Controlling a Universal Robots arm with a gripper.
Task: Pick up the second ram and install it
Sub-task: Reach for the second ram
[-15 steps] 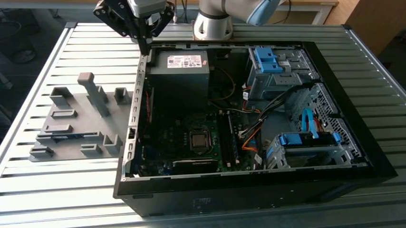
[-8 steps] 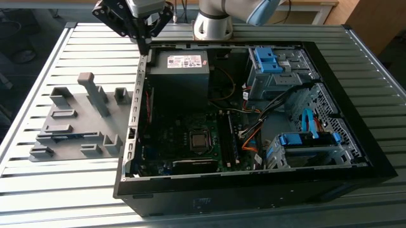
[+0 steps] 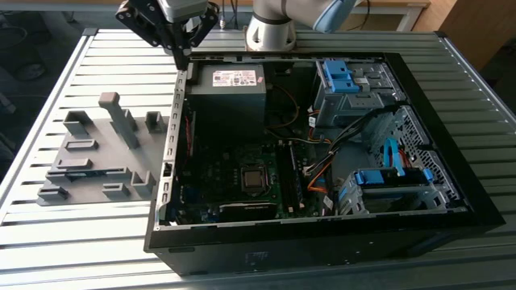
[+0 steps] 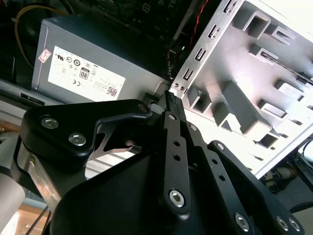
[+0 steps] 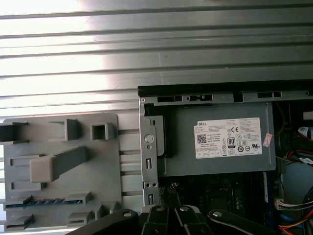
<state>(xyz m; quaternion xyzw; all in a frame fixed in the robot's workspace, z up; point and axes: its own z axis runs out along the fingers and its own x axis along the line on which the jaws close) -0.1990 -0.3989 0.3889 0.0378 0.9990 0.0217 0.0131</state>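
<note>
The gripper [image 3: 183,60], claw pinched together and empty, hangs over the case's [image 3: 322,241] eleven-o'clock corner. The second ram [image 5: 49,201] lies in the tray [image 5: 107,161].

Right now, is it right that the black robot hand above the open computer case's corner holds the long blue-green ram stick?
No. The black robot hand holds nothing. The first wrist view shows the long blue-green ram stick lying in the grey plastic holder tray. The hand is above the corner of the open computer case.
</note>
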